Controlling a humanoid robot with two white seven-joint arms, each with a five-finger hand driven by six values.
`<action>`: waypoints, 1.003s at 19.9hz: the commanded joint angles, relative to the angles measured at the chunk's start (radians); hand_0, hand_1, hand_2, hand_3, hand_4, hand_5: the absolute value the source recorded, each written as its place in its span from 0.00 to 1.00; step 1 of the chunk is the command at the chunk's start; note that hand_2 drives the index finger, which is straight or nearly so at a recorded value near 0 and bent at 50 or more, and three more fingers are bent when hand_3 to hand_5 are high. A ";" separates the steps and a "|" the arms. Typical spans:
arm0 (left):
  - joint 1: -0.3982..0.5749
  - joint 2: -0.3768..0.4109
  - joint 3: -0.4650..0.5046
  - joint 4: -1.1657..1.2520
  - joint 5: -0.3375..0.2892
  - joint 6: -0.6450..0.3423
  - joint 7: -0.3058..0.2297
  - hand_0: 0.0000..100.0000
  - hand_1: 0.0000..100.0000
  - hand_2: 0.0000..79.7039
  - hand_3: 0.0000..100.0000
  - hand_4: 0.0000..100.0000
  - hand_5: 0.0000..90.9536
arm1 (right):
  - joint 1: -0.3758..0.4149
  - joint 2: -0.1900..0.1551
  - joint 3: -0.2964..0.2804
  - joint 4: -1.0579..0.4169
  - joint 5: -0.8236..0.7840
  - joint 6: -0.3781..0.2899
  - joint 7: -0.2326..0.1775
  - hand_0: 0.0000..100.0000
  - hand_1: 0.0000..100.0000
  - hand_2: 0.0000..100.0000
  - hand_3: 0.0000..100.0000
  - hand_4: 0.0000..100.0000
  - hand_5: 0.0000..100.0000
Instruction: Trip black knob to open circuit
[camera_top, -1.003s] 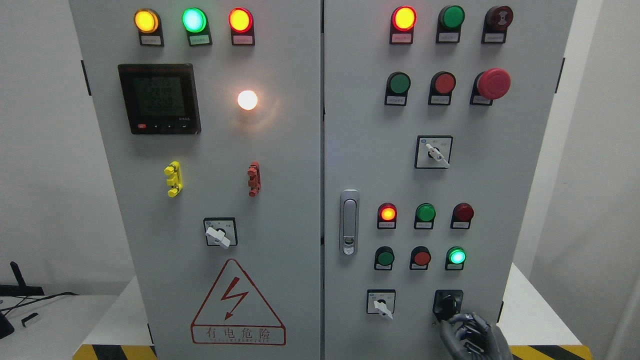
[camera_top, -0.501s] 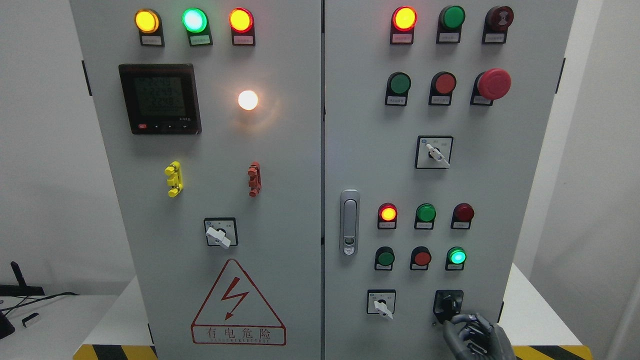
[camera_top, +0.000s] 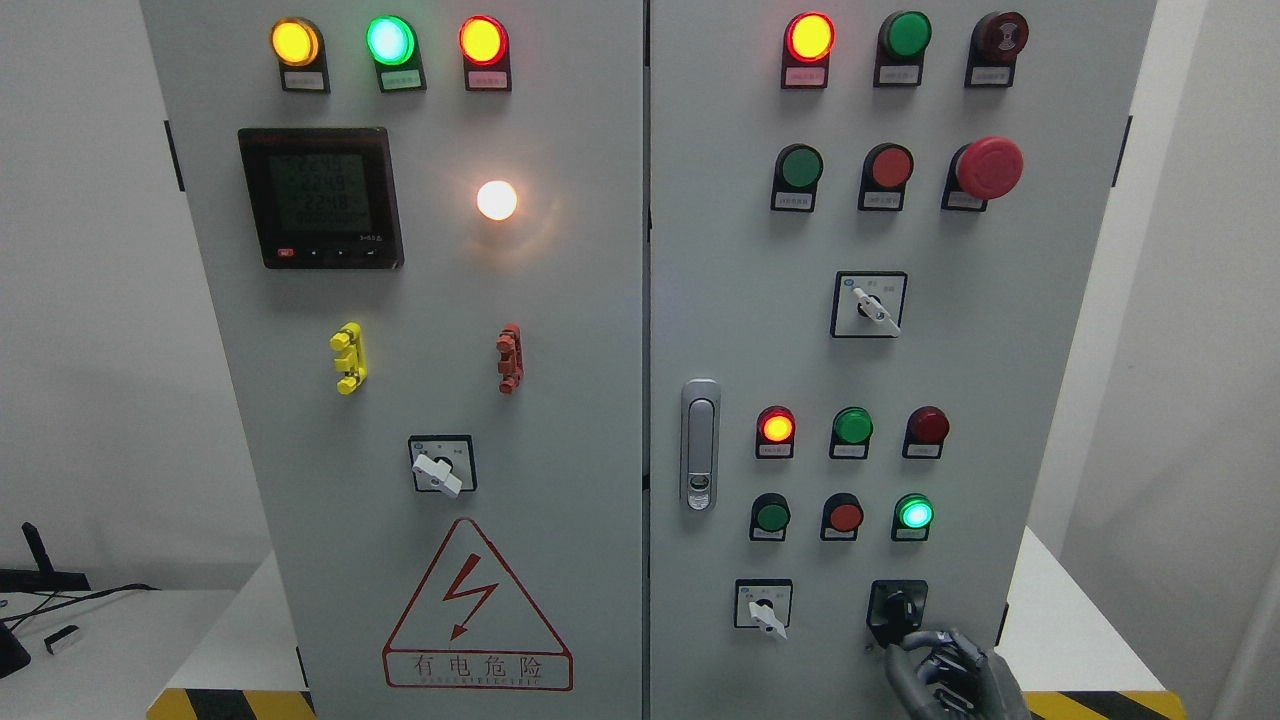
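Observation:
The black knob sits on a black square plate at the lower right of the grey cabinet's right door. My right hand comes up from the bottom edge just below and to the right of the knob. Its dark fingers are curled, with the fingertips close under the knob's plate and holding nothing. The knob itself is uncovered. My left arm does not show.
A white selector switch sits left of the black knob. Above are a lit green lamp, a red button and a green button. The door latch lies at the door's left edge. A white table carries the cabinet.
My right hand has slipped slightly down and to the right, off the knob's lower edge. The knob now shows in full.

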 joint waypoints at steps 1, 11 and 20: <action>0.000 -0.001 0.000 0.000 -0.031 -0.001 0.001 0.12 0.39 0.00 0.00 0.00 0.00 | 0.002 -0.002 -0.013 0.006 0.001 0.001 0.000 0.48 0.79 0.51 0.85 0.76 0.78; 0.000 0.000 0.000 0.000 -0.031 -0.001 0.001 0.12 0.39 0.00 0.00 0.00 0.00 | 0.002 -0.003 -0.028 0.006 0.001 0.001 0.001 0.48 0.79 0.51 0.85 0.76 0.78; 0.000 0.000 0.000 0.000 -0.031 -0.001 0.001 0.12 0.39 0.00 0.00 0.00 0.00 | 0.002 -0.006 -0.050 0.014 0.001 0.001 0.006 0.48 0.79 0.51 0.85 0.76 0.78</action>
